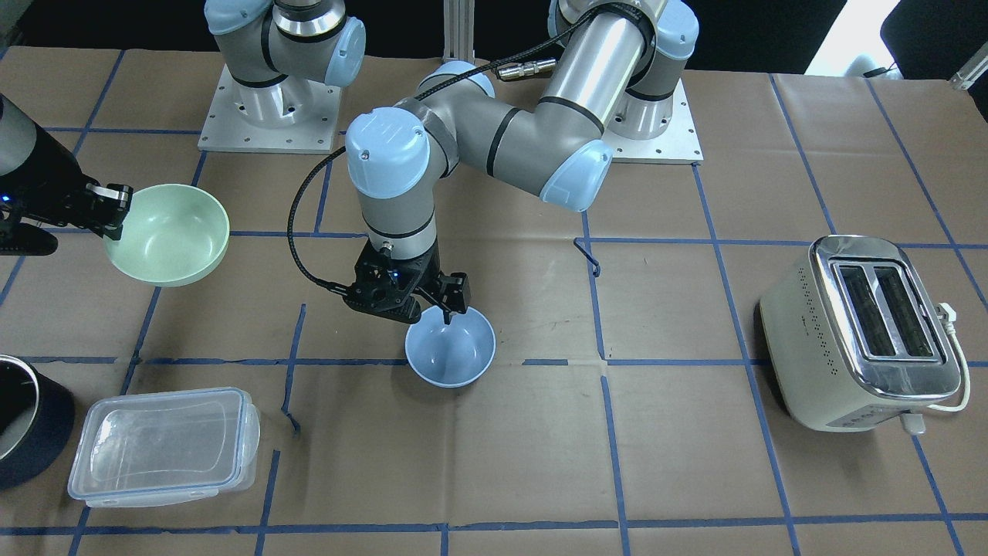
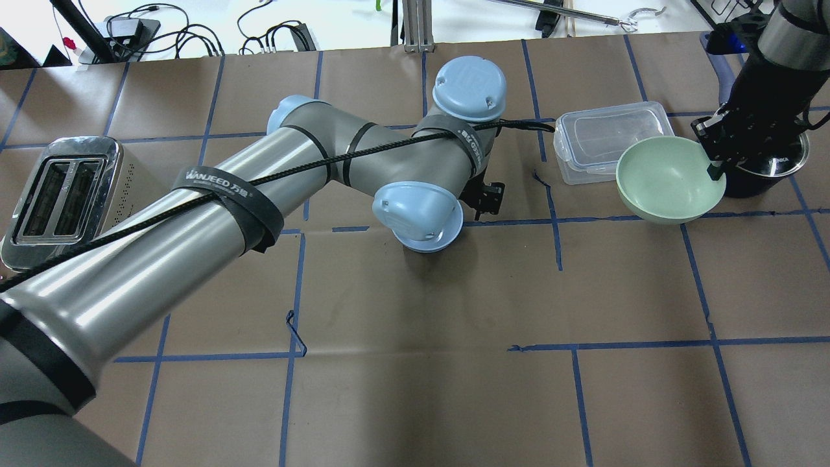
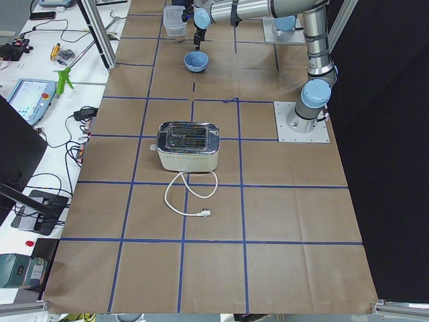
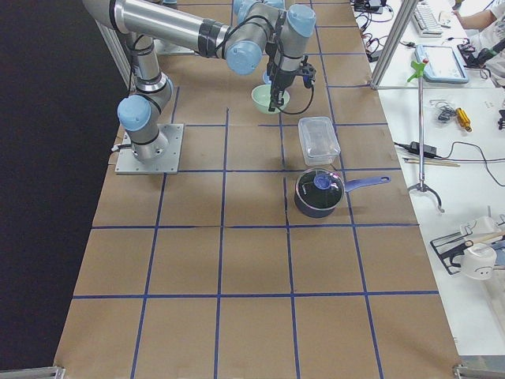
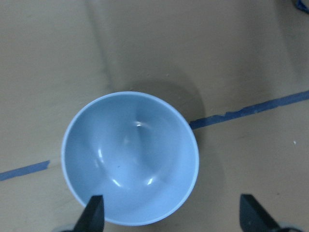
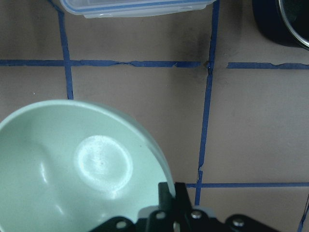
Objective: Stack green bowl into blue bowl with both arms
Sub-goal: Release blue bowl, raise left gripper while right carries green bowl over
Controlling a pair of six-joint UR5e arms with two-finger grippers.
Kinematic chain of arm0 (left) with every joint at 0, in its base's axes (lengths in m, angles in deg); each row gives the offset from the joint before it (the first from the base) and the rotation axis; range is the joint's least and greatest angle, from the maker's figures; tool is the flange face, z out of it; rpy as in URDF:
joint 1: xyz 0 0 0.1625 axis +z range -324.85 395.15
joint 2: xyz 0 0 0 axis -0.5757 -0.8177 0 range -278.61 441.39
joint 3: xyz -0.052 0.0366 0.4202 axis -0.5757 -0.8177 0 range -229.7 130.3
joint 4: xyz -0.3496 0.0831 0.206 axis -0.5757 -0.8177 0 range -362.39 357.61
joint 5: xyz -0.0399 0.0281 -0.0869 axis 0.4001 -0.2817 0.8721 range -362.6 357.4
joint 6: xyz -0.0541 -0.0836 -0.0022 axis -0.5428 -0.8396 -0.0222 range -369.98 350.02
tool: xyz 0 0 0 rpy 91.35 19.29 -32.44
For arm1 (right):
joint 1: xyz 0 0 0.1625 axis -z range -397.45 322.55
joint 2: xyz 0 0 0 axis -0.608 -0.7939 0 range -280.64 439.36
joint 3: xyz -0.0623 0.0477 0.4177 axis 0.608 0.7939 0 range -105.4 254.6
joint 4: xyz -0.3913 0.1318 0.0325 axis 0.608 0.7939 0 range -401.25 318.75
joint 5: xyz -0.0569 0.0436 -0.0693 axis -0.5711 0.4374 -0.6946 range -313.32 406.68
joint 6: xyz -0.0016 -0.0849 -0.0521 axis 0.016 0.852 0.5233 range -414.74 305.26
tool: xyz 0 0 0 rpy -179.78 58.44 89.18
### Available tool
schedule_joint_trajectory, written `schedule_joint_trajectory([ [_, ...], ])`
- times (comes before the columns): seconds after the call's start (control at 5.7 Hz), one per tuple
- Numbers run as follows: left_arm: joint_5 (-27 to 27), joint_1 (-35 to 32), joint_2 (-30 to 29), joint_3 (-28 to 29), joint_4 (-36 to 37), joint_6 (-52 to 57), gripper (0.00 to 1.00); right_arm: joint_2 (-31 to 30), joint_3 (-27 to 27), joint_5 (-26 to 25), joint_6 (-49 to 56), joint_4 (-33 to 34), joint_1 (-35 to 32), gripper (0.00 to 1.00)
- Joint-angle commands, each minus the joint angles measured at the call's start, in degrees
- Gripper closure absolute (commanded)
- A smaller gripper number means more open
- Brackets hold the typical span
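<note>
The blue bowl (image 1: 450,357) stands upright on the brown paper near the table's middle. My left gripper (image 1: 441,303) hangs well above its rim, open. In the left wrist view one fingertip (image 5: 94,212) sits over the blue bowl's (image 5: 130,157) inside and the other is outside it, so the rim lies between them. My right gripper (image 1: 116,208) is shut on the rim of the green bowl (image 1: 168,235) and holds it upright above the table, well apart from the blue bowl. The right wrist view shows the pinch (image 6: 169,191) on the green bowl (image 6: 72,169). From overhead the left arm hides the blue bowl.
A clear plastic lidded container (image 1: 162,444) and a dark pot (image 1: 23,417) stand near the green bowl, on the robot's right side. A cream and chrome toaster (image 1: 864,332) with its cord stands far on the robot's left side. Blue tape lines cross the paper.
</note>
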Motion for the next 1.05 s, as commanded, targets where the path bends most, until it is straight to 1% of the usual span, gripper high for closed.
schedule_joint_trajectory([
  [0.0, 4.5, 8.6, 11.3, 1.0, -13.6, 2.5, 0.02, 0.4, -0.7, 1.3, -2.1, 0.5, -0.3, 0.96],
  [0.18, 4.6, 12.8, 17.2, 0.8, -21.6, 6.3, 0.02, 1.5, -1.2, 5.6, -4.3, 1.6, -2.1, 0.96],
  [0.35, 4.4, 18.0, 21.8, -0.3, -24.9, 12.1, 0.02, 3.3, -1.2, 6.8, -10.3, 5.4, -7.7, 0.96],
  [0.53, 4.3, 22.4, 22.9, -0.5, -26.9, 14.4, 0.02, 4.8, -1.2, 9.8, -17.7, 8.7, -14.7, 0.96],
  [0.7, 4.5, 23.9, 23.5, -0.7, -26.7, 15.9, 0.02, 7.3, -1.2, 12.2, -26.4, 15.3, -20.6, 0.96],
  [0.88, 4.7, 24.3, 23.8, -1.2, -26.3, 16.9, 0.02, 9.1, -1.0, 13.8, -31.2, 18.3, -25.0, 0.96],
])
